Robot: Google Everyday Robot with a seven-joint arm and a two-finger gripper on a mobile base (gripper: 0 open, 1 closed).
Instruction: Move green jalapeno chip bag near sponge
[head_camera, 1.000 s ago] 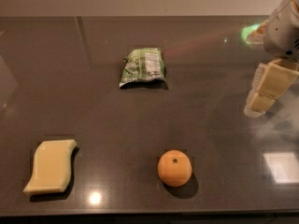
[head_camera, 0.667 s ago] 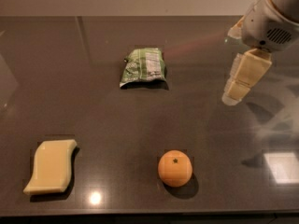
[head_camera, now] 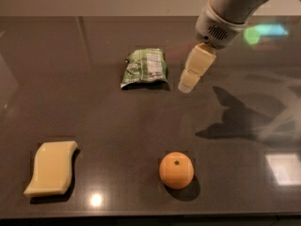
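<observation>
- Green bag (head_camera: 144, 68) lies untouched, far from the sponge (head_camera: 51, 167).
- The gripper (head_camera: 186, 85) has slid left, now beside the bag; it is open.

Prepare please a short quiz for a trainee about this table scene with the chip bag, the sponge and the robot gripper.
1. True or false: the gripper is grasping the green jalapeno chip bag.
2. Where does the sponge lie on the table? A) at the lower left of the view; B) touching the bag; C) under the gripper.
3. Fill the blank: in the view, the orange lies to the ____ of the sponge.

Key
1. False: the gripper is just to the right of the bag in the view, apart from it.
2. A.
3. right.
</observation>
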